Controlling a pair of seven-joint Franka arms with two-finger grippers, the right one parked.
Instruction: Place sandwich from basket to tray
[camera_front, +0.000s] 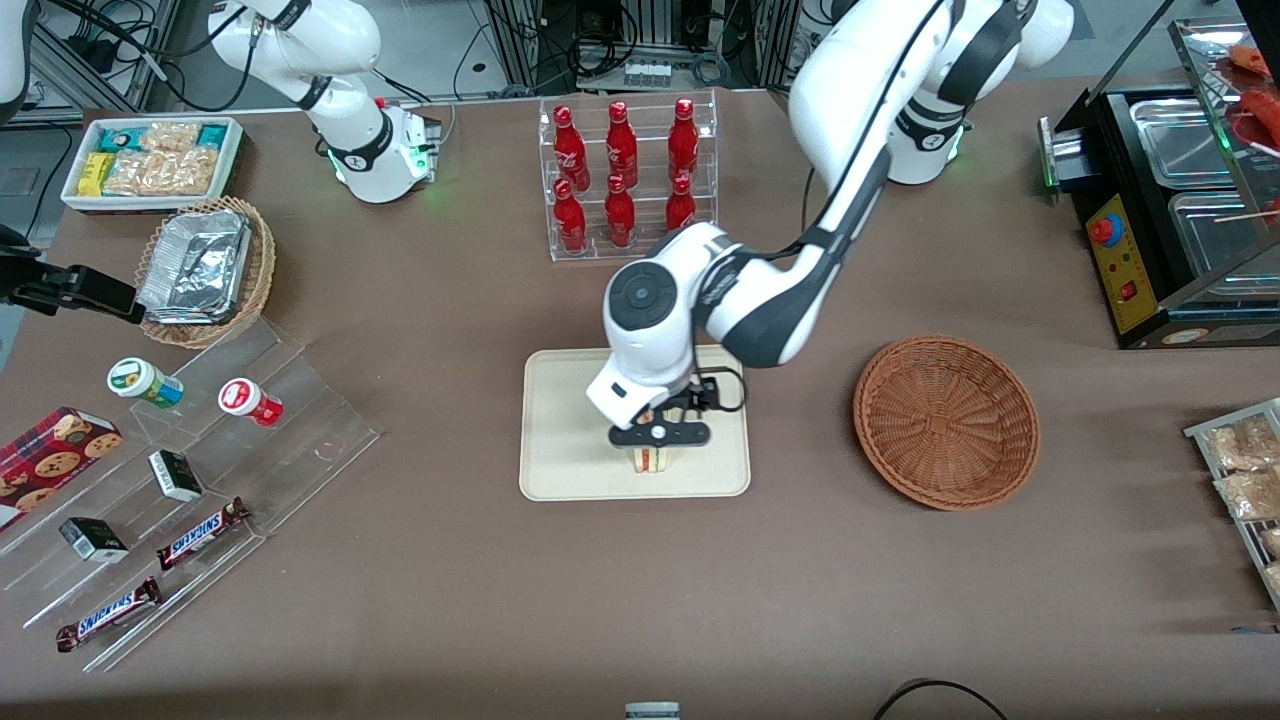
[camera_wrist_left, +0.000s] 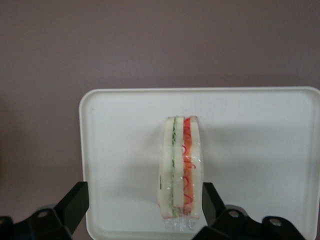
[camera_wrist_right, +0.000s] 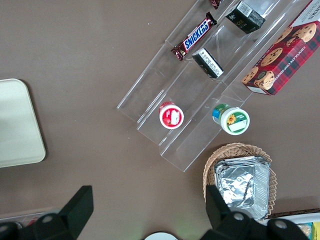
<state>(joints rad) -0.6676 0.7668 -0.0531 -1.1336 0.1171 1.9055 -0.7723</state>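
Even, bright overhead light; the arm casts a soft shadow across the tray; the gripper hangs above the tray; wrist view looks hazy and washed out, the sandwich wrapper faintly glinting; foil containers show glare.
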